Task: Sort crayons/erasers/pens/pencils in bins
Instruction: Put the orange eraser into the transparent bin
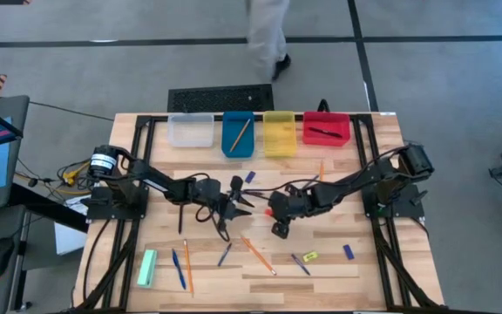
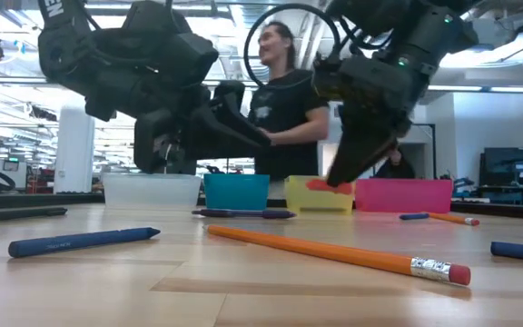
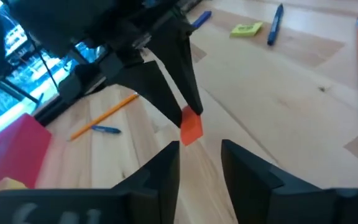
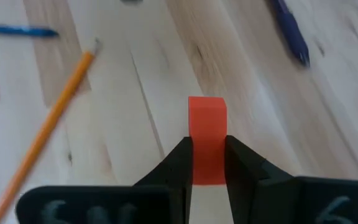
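Observation:
My right gripper (image 1: 272,212) hangs over the middle of the table, shut on an orange-red eraser (image 4: 207,127), which also shows in the low view (image 2: 330,186). Just to its left, my left gripper (image 3: 201,155) stands open and level, its fingers pointing at the eraser with nothing between them. Four bins line the far edge: clear (image 1: 191,131), blue (image 1: 238,135) with a pencil leaning in it, yellow (image 1: 279,133), and red (image 1: 326,129) with a dark pen in it. Pencils (image 1: 258,255), pens (image 1: 178,269) and more erasers (image 1: 310,256) lie on the table. My right gripper pinches the eraser's two opposite sides (image 4: 207,163) between its two fingers. One end of the eraser sticks out past the fingertips. The fingers slant down from the table's right side. The eraser is lifted clear of the table.
A light green block (image 1: 147,268) lies at the near left and a blue eraser (image 1: 349,251) at the near right. A small blue piece (image 1: 250,176) lies just beyond the grippers. A person (image 2: 284,100) stands behind the bins. Bare wood shows between the grippers and the bins.

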You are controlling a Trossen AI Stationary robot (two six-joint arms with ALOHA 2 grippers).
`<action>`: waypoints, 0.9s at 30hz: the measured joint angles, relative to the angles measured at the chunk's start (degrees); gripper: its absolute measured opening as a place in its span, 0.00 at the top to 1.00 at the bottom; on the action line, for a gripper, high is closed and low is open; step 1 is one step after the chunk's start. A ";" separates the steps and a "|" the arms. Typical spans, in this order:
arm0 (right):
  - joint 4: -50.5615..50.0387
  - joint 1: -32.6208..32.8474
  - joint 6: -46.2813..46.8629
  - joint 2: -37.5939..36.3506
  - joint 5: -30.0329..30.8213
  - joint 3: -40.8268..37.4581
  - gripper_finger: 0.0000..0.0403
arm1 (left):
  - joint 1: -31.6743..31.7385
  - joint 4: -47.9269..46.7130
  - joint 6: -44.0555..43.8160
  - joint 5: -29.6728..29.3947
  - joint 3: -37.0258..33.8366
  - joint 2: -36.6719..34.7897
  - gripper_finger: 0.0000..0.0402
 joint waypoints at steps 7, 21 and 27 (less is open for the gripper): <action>5.91 -1.42 -2.74 0.00 -1.45 0.00 0.80 | -0.95 -0.09 4.63 -2.08 0.32 0.02 0.71; 17.52 -2.54 -8.54 0.07 -4.83 0.09 0.80 | -1.87 0.48 8.24 -3.10 0.32 0.02 0.71; 17.73 -2.75 -8.90 0.09 -5.36 0.09 0.80 | -2.38 0.56 10.46 -3.05 0.32 0.02 0.80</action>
